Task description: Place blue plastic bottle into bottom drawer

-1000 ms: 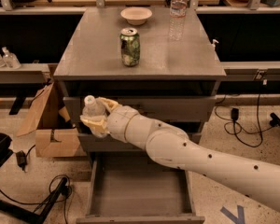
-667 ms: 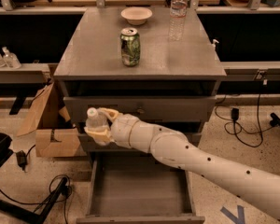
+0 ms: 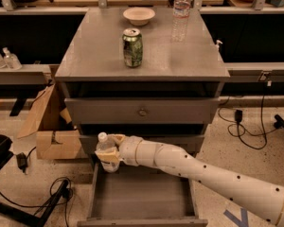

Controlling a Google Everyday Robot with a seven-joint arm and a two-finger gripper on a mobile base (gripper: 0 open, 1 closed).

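Farthest left, I see two small clear bottles [image 3: 4,59] on a side shelf, and below them an open cardboard box [image 3: 51,129] standing on the floor just beside the desk [image 3: 99,56]. Black cables [image 3: 52,193] lie on the floor in front of the box.

Next comes the tool [image 3: 108,154], at the left end of the desk front, below the knobbed drawer [image 3: 142,111] and over the rear left corner of the bottom drawer [image 3: 142,197]. It is clenched on the blue plastic bottle [image 3: 104,145]: cream fingers [image 3: 110,156] wrap the bottle's middle, with the white cap showing above them. The bottle stands roughly upright. Its base hangs low in that rear left corner; I cannot tell whether it touches the drawer floor. The bottom drawer is pulled fully out toward me, a shallow grey tray with nothing else lying in it.

On the desk top, a green can [image 3: 132,47] stands upright near the middle. Behind it, toward the rear edge, sits a pale bowl [image 3: 139,15]. To the right of the bowl stands a slim clear bottle [image 3: 181,13], well apart from the can.

From the tool, the white arm [image 3: 203,171] runs rightward and down, crossing the drawer's right rear corner and leaving the view at lower right. More cables [image 3: 246,126] trail on the floor at the right of the desk.
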